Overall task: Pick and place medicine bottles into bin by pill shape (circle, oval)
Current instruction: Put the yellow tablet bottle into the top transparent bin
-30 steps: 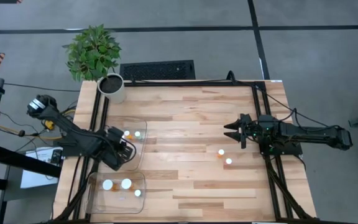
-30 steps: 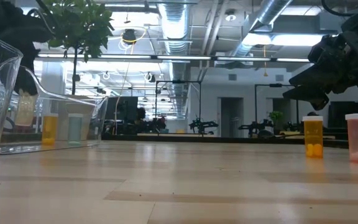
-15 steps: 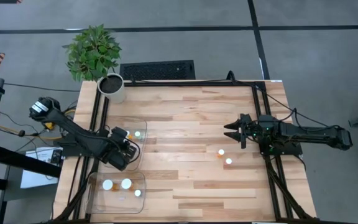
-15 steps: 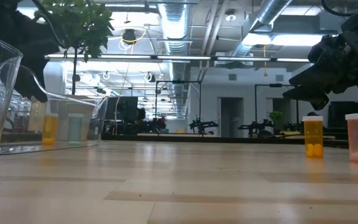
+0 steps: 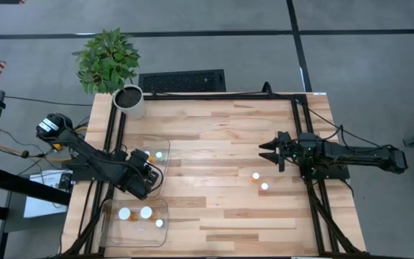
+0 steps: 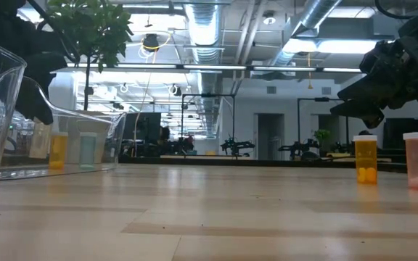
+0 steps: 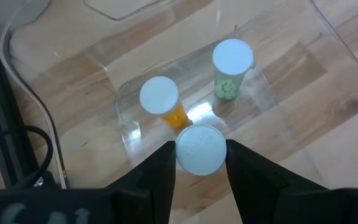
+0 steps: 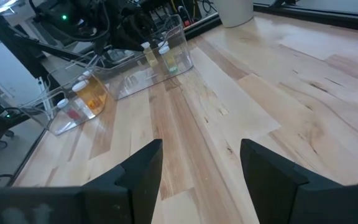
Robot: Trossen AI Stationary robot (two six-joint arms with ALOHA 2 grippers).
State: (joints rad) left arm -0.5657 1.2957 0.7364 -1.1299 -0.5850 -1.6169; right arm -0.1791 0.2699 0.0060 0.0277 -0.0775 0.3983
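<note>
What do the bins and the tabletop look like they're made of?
The bins look like clear, glossy plastic: the wood grain shows straight through their walls and they throw glints. The tabletop looks like light wood planks with a smooth, slightly shiny finish, showing grain lines and plank joints.

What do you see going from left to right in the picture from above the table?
Potted plant → left gripper holding a bottle over the clear bin → two loose pill bottles on the wooden table → right gripper, its jaws open.
</note>
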